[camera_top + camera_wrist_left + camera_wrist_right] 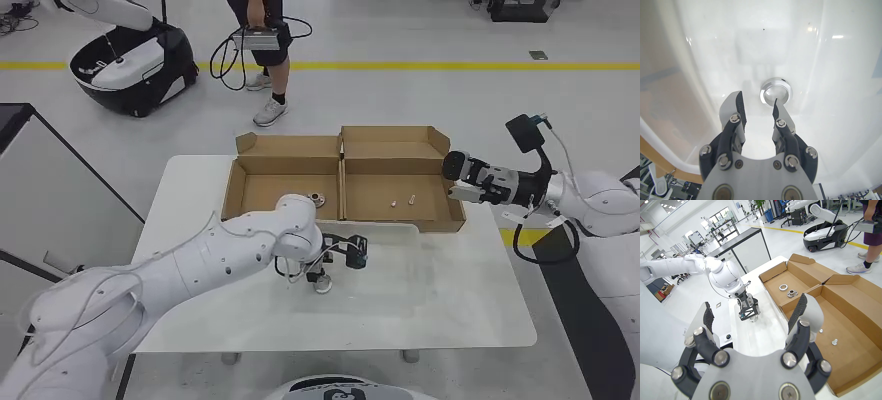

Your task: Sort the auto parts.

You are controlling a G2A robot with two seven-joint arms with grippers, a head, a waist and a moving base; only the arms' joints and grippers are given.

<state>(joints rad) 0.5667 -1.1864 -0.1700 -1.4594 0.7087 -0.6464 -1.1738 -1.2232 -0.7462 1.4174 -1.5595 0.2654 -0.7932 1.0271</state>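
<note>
- Left wrist view gives us the nearest scene: the left gripper points down at a metal ring, its jaws spread apart and holding nothing.
- One of its fingers crosses the ring's rim with its tip over the opening, while the other stands clear to one side. We cannot tell whether the first one touches the metal.
- We see the ring lying flat on a white tray, shiny and hollow, with a small hole in its outer wall.
- From the top view we place the tray on the middle of the table, with the ring toward the tray's left side, under the left arm's wrist.
- Farther back and to the right, the right gripper hangs in the air at the right edge of the right box. Its jaws are wide apart and we see nothing between them.
- Along the table's far edge, the left box and the right box, both open cardboard, stand side by side and touching.
- In the left box we find a second ring and a flanged hub just beside each other, near the wall next to the right box.
- In the right box two small bolts lie near each other on the cardboard floor, apart from the walls.
</note>
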